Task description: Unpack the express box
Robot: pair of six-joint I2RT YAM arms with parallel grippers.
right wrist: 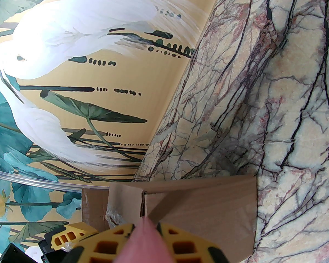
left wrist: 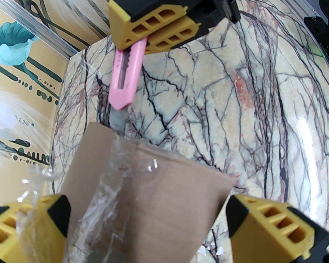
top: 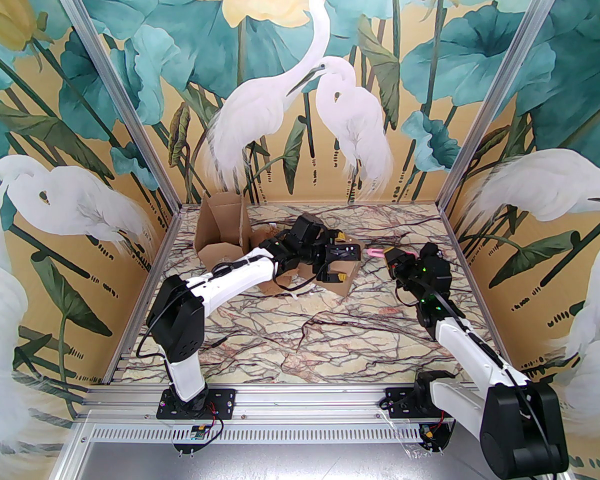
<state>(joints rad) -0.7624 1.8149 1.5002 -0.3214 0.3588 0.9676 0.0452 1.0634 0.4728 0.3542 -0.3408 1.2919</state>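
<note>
The express box [top: 351,269] is a brown cardboard carton with clear tape along its seam, lying mid-table. My left gripper [top: 341,264] is open, its yellow fingers on either side of the box [left wrist: 159,199] without closing on it. My right gripper [top: 391,255] is shut on a pink utility knife [top: 375,252] pointing left at the box. In the left wrist view the knife [left wrist: 126,75] has its grey blade tip at the taped corner of the box. In the right wrist view the knife [right wrist: 145,237] is a pink blur between the yellow fingers [right wrist: 181,242], with the box [right wrist: 203,201] just ahead.
A second cardboard box [top: 220,228] stands with its flaps up at the back left of the marble table [top: 300,338]. Painted walls and aluminium posts [top: 130,118] enclose the table on three sides. Torn tape scraps lie near the box.
</note>
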